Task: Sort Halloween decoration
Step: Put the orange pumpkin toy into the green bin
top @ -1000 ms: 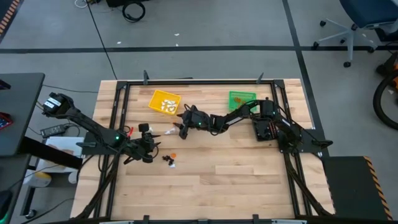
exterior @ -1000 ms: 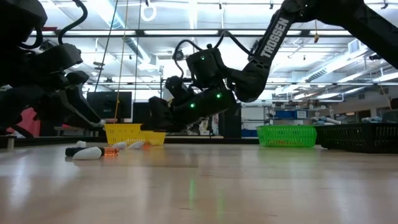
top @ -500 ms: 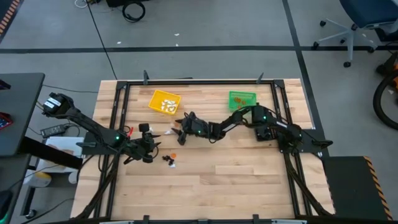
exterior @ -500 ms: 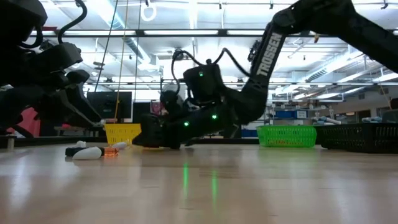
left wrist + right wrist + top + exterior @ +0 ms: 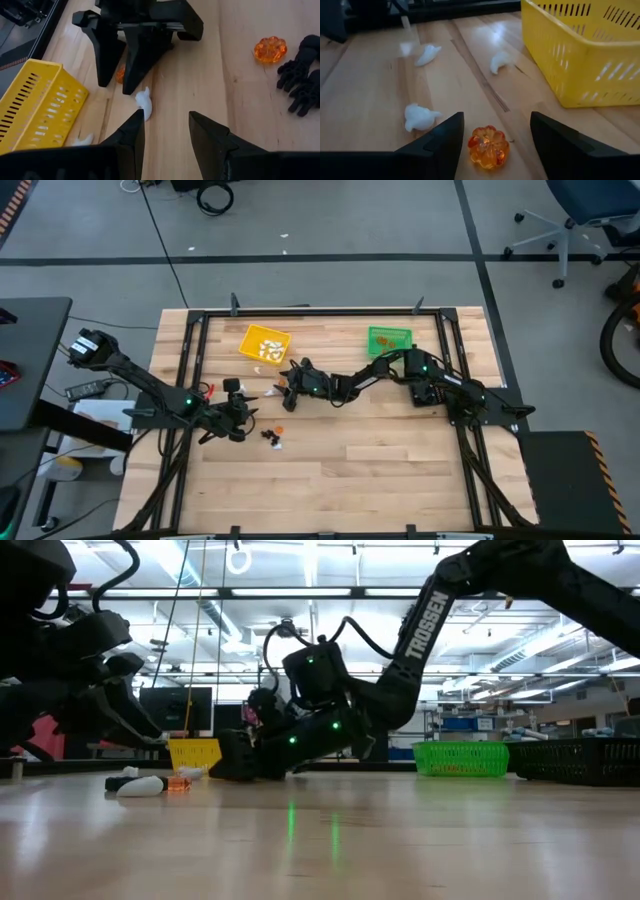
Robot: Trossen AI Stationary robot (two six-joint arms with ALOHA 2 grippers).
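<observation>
Dropping my right gripper [image 5: 492, 145] low beside the yellow bin [image 5: 585, 47] this last second, fingers spread either side of the orange pumpkin trinket [image 5: 488, 146] on the worktop [image 5: 365, 107], I judge the pick imminent; left gripper [image 5: 165, 137] waits spread nearby.

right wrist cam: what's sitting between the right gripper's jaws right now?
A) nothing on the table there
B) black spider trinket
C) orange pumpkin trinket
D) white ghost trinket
C: the right wrist view shows the orange pumpkin trinket on the wood between the open jaws of the right gripper, not yet clamped; the white trinkets lie off to the side.
</observation>
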